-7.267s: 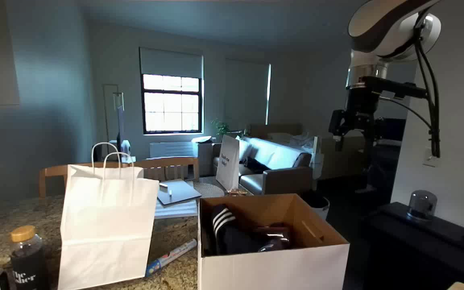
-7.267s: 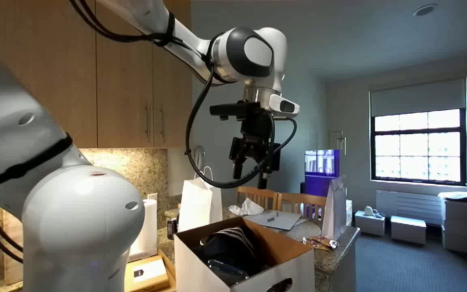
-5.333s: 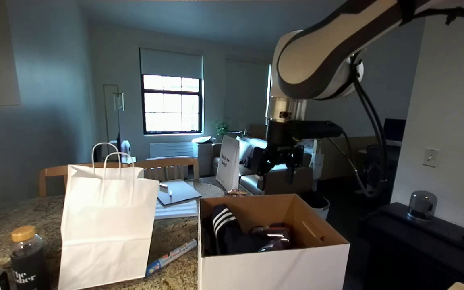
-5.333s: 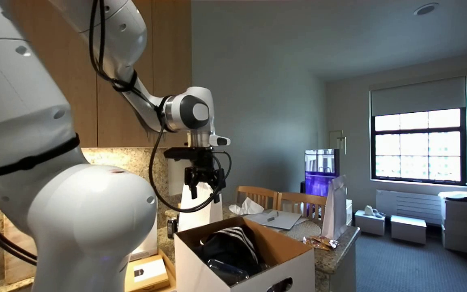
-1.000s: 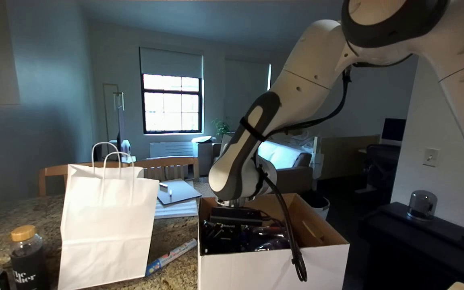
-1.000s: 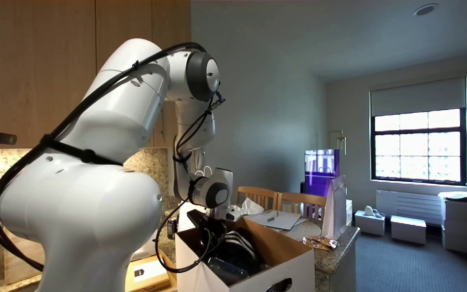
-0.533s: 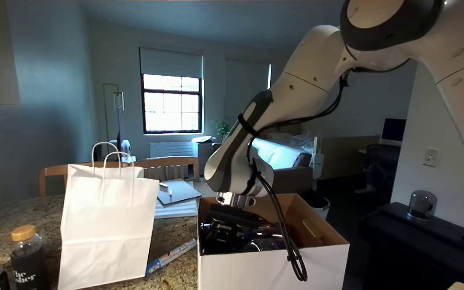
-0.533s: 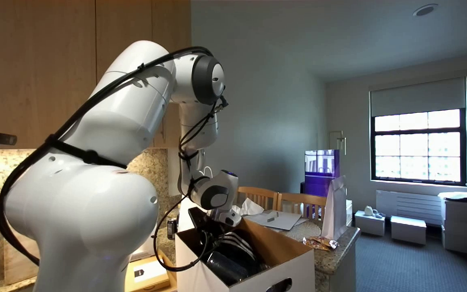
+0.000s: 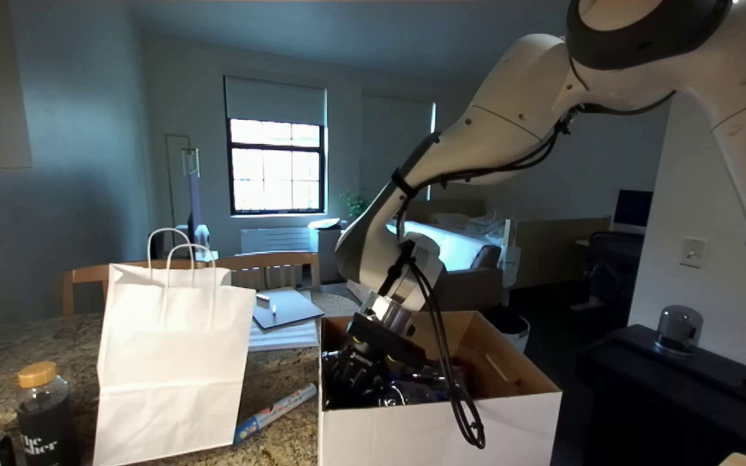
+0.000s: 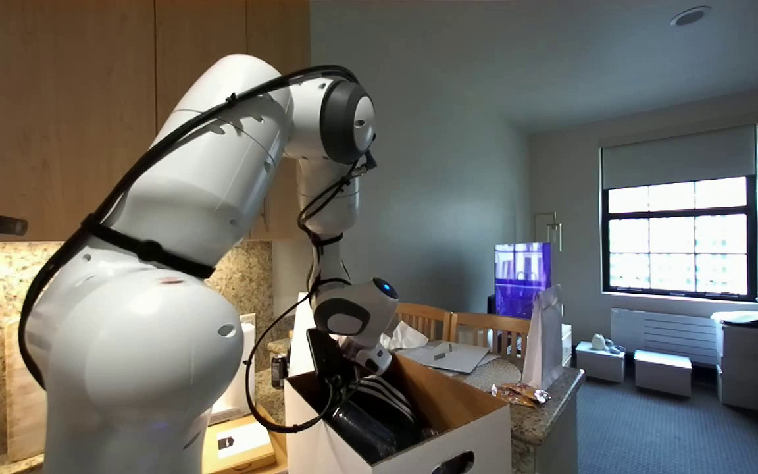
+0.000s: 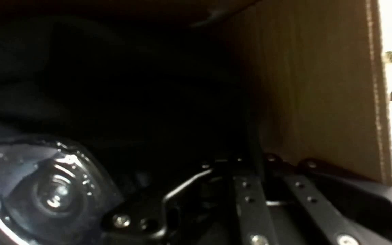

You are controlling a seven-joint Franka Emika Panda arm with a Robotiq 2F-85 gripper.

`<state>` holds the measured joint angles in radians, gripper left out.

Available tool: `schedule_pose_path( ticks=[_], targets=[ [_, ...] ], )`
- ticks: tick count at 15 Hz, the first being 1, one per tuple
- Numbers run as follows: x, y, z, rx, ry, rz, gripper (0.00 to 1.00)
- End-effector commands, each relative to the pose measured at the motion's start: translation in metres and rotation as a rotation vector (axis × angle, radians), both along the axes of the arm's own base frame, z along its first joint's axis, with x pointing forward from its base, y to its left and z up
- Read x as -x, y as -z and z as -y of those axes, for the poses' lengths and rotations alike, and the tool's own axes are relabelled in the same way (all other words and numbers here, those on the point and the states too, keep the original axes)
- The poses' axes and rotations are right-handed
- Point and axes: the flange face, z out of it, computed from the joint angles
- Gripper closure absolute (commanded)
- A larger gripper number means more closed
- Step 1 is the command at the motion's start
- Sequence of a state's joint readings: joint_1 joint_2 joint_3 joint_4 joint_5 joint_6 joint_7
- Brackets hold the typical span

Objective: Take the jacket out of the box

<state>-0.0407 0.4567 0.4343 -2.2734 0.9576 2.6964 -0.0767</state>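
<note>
The jacket (image 10: 384,395), black with white stripes, lies bunched inside the box (image 9: 438,433). In the wrist view its dark fabric (image 11: 114,98) fills the middle, beside the brown box wall (image 11: 322,85). My gripper (image 11: 250,160) is down in the box, tilted, near that wall. Its fingers are drawn together, and a dark fold of the jacket runs in between them. The fingertips themselves are lost in the dark. From outside, only the gripper's upper body shows above the box rim in both exterior views; the fingers are hidden there.
A clear, shiny container (image 11: 56,197) lies in the box against the jacket, close to the gripper. On the counter beside the box stand a white paper bag (image 9: 175,362) and a lidded bottle (image 9: 46,414). A patterned tube (image 9: 276,414) lies between bag and box.
Several seconds ago the arm hung above the box with its gripper open; it has come down inside. Over the last second the jaws have shut and the wrist has tilted.
</note>
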Motion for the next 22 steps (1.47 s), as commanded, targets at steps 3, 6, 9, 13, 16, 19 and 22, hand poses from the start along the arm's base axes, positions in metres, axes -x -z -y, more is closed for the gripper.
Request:
schedule_pose_path(
  ticks=[3, 6, 9, 13, 16, 19, 22],
  targets=[
    [0.053, -0.050, 0.015, 0.051, 0.126, 0.055, 0.91],
    [0.080, -0.085, 0.023, 0.142, 0.201, 0.115, 0.91],
    [0.100, -0.112, 0.027, 0.225, 0.244, 0.174, 0.92],
    [0.108, -0.136, 0.031, 0.336, 0.246, 0.219, 0.93],
    [0.095, -0.152, 0.032, 0.424, 0.249, 0.283, 0.67],
    [0.072, -0.163, 0.030, 0.478, 0.249, 0.274, 0.48],
    [0.057, -0.149, 0.017, 0.462, 0.207, 0.227, 0.30]
  ],
)
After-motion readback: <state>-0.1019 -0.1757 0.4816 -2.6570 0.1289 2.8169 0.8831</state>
